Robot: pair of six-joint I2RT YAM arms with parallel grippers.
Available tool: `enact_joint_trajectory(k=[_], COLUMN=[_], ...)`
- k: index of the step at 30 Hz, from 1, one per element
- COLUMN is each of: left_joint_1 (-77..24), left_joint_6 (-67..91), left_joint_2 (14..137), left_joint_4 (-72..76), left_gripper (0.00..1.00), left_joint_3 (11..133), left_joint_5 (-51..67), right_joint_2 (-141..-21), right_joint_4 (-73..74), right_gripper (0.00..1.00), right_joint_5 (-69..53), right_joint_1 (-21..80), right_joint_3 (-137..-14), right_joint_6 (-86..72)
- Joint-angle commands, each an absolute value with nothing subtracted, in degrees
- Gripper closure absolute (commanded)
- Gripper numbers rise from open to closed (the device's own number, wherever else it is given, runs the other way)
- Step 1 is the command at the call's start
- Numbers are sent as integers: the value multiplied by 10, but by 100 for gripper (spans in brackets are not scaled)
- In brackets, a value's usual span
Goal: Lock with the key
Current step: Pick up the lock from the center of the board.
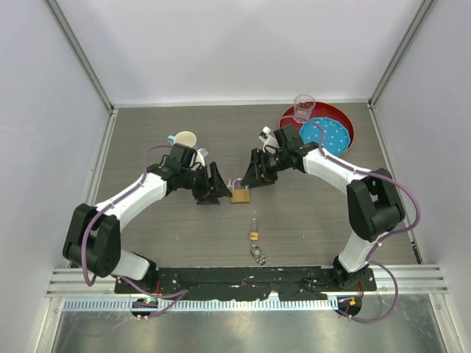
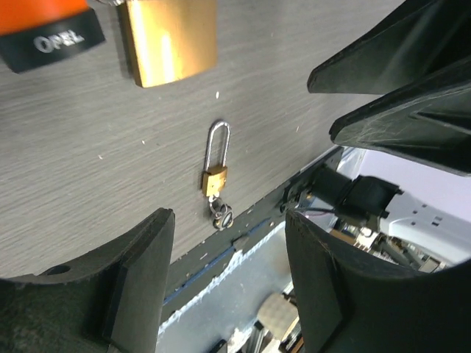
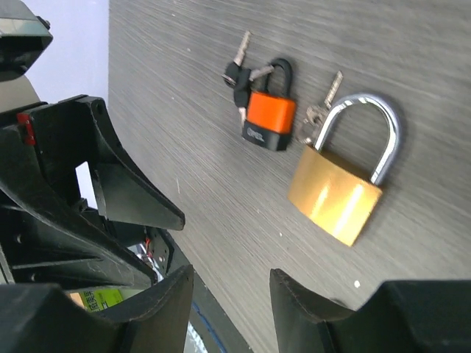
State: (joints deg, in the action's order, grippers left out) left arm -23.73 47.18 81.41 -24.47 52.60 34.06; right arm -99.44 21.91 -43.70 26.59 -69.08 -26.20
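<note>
**Small padlock lies ahead of both open grippers, beside the big one**

The small padlock, an orange body with a black band and keys hanging from its black shackle, is seen flat on the table. It lies ahead of the right gripper, a little to one side of the gap between the fingers. Its long axis is judged to run away from that gripper, with the body nearer and the keys farther.

The big brass padlock lies just beside the small one, body nearer and shackle pointing away.

From the left gripper the small padlock is found ahead and well off to one side, cut by the edge of that view.

Both grippers are held spread, with nothing between their fingers. From above, the small padlock is hidden under the left gripper, which is the nearer. The right one is judged the better lined up.

"OPEL" is read in white on the black band. No other writing can be made out.
</note>
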Motion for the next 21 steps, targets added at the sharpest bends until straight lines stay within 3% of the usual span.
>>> enact_joint_trajectory(k=[1, 11, 21], left_joint_1=[-281, -358, -373], left_joint_6=[454, 439, 438], left_joint_2=[850, 991, 1070], left_joint_4=[-251, -240, -214], left_gripper=[36, 49, 65], left_joint_3=[555, 622, 635], left_joint_5=[341, 371, 388], right_joint_2=[-940, -879, -904], right_joint_4=[285, 333, 307], right_gripper=[49, 53, 54], right_joint_5=[-425, -396, -413], right_joint_1=[258, 255, 256], right_joint_3=[-668, -572, -497], right_joint_6=[-247, -263, -279])
